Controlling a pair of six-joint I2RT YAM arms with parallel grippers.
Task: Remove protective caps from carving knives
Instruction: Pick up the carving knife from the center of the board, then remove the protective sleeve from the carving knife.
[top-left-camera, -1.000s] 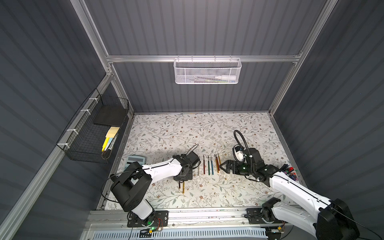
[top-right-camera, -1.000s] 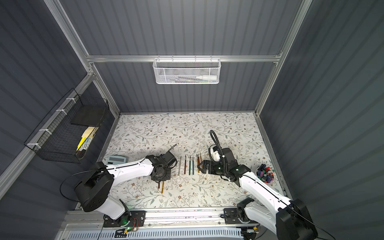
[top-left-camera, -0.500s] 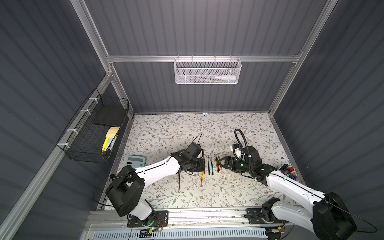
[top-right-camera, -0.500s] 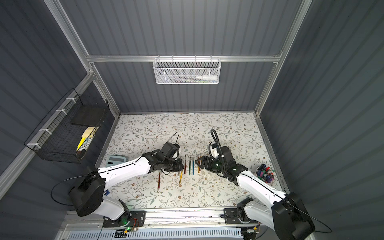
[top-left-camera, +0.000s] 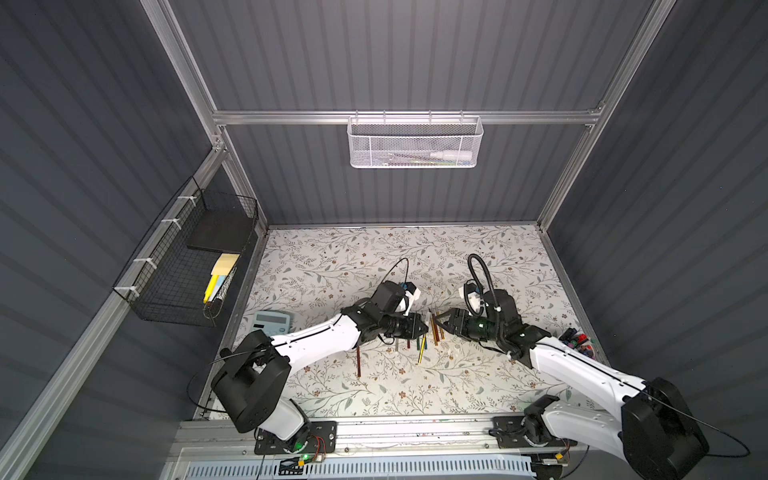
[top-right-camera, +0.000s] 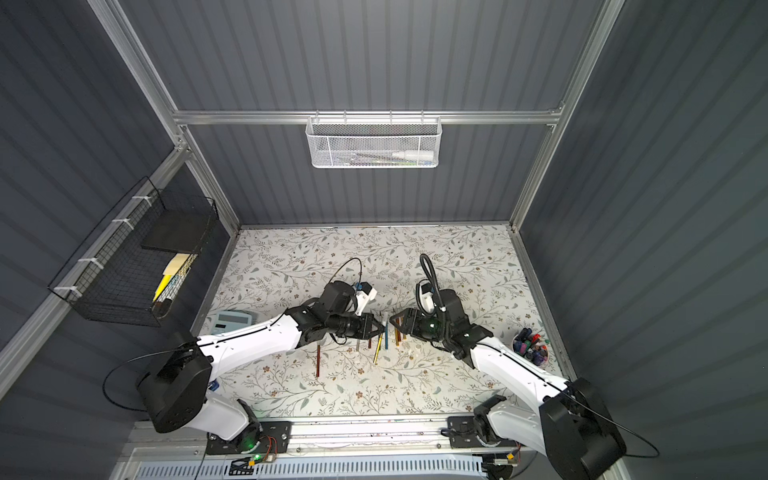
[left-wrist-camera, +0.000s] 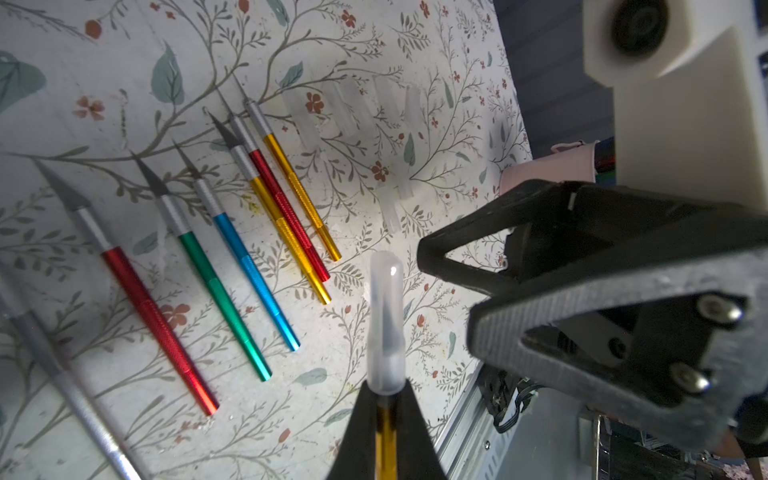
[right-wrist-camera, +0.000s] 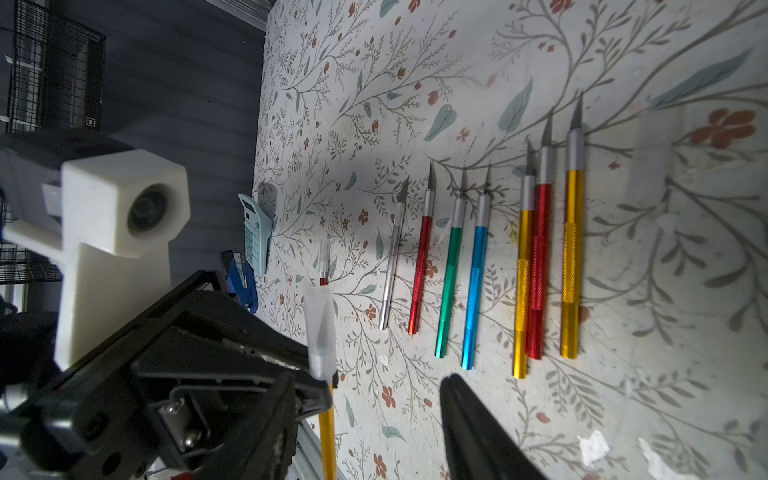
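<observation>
My left gripper (left-wrist-camera: 386, 409) is shut on a gold carving knife (right-wrist-camera: 327, 432) and holds it above the mat, its clear protective cap (left-wrist-camera: 386, 320) still over the blade. My right gripper (right-wrist-camera: 370, 378) faces it, jaws partly open. One of its fingertips (left-wrist-camera: 432, 257) is close beside the cap (top-right-camera: 384, 319), not gripping it. Several bare-bladed carving knives lie in a row, from silver (right-wrist-camera: 392, 257) to gold (right-wrist-camera: 571, 257). A capped red knife (top-left-camera: 358, 361) lies apart. Loose caps (left-wrist-camera: 345, 108) lie beyond the row.
A calculator (top-left-camera: 272, 322) and a blue stapler (right-wrist-camera: 239, 278) lie near the mat's left edge. A cup of markers (top-left-camera: 579, 338) stands at the right edge. A black wire basket (top-left-camera: 187, 270) hangs on the left wall, a white mesh basket (top-left-camera: 413, 143) on the back rail.
My left gripper has carried the gold knife to the right, up to the right gripper. The right gripper has come a little leftward and its jaws have narrowed.
</observation>
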